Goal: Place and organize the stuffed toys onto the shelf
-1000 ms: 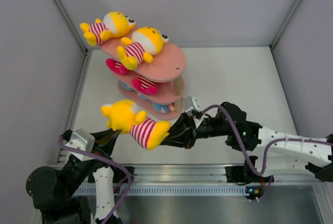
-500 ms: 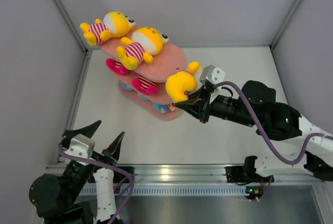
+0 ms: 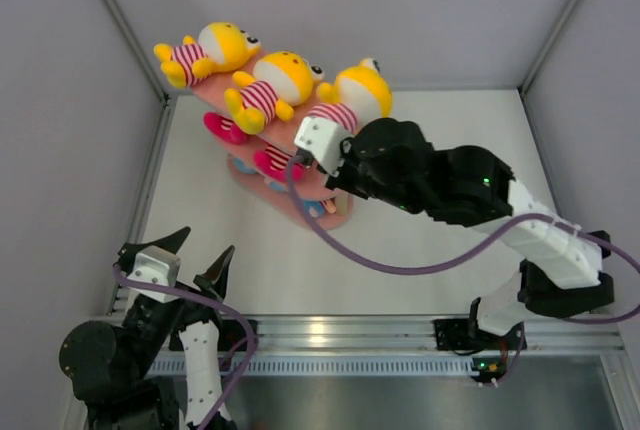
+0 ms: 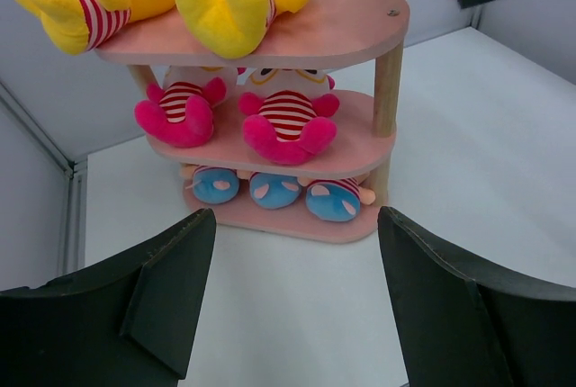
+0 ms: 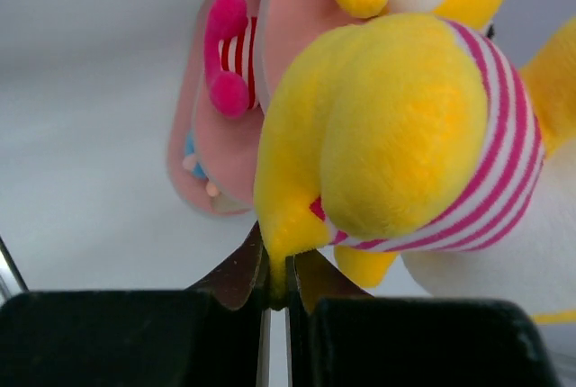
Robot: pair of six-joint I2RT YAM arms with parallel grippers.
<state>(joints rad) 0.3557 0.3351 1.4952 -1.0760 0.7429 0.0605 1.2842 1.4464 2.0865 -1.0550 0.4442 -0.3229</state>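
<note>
Shelf point(image 4: 360, 22) tally, I count: two yellow toys point(image 4: 225, 0) top, two pink toys point(image 4: 288, 121) middle, three blue toys point(image 4: 274, 189) bottom. Right gripper point(image 5: 277, 268) clamps third yellow toy point(image 3: 355, 100) above top tier's right end; left gripper point(image 3: 205, 245) spread wide.

Robot test cell in a lab, seen from my remote station.

Plain grey panel walls point(image 3: 60, 150) close in three sides of a white tabletop point(image 3: 450, 140), joined by metal corner strips point(image 3: 125, 25); an aluminium rail point(image 3: 340, 330) runs along the near edge, and the two arms I drive, the left arm point(image 3: 150, 350) and the right arm point(image 3: 460, 185), are mounted there; a purple cable point(image 3: 400, 268) loops loose off the right arm; a small green light point(image 3: 483, 363) glows by its base; the shelf point(image 4: 333, 31) of stuffed toys point(image 4: 288, 121) stands on the tabletop like a test prop.
</note>
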